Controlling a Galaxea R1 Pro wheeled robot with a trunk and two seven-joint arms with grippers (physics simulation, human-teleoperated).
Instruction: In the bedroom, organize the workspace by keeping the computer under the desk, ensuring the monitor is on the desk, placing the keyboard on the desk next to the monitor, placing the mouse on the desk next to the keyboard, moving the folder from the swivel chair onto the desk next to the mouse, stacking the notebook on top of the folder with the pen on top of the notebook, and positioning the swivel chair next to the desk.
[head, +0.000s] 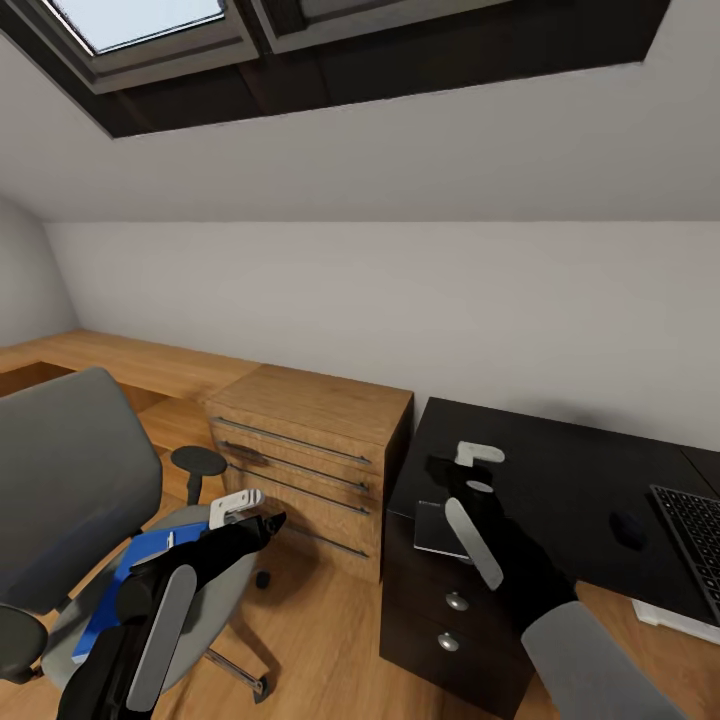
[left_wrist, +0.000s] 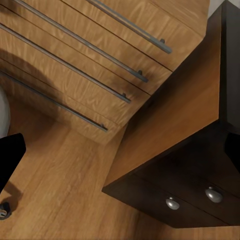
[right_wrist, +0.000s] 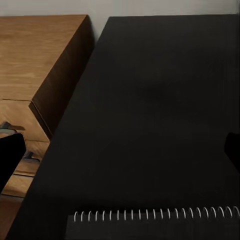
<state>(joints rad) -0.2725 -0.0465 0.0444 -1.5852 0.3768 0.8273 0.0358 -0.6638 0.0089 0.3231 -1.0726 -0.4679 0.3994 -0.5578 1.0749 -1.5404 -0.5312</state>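
With the blue folder (head: 135, 570) lying on the swivel chair (head: 70, 480) at lower left and a spiral notebook (right_wrist: 150, 225) on the dark surface (head: 570, 470), either arm's jaws, open and empty, could knock them off.

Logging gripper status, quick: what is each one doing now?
Left gripper: open and empty.
Right gripper: open and empty.

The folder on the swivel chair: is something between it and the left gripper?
Nothing visible but a white pen does. The left gripper hangs just above the blue folder, which lies under the pen on the swivel chair. Its route to the black desk also looks free.
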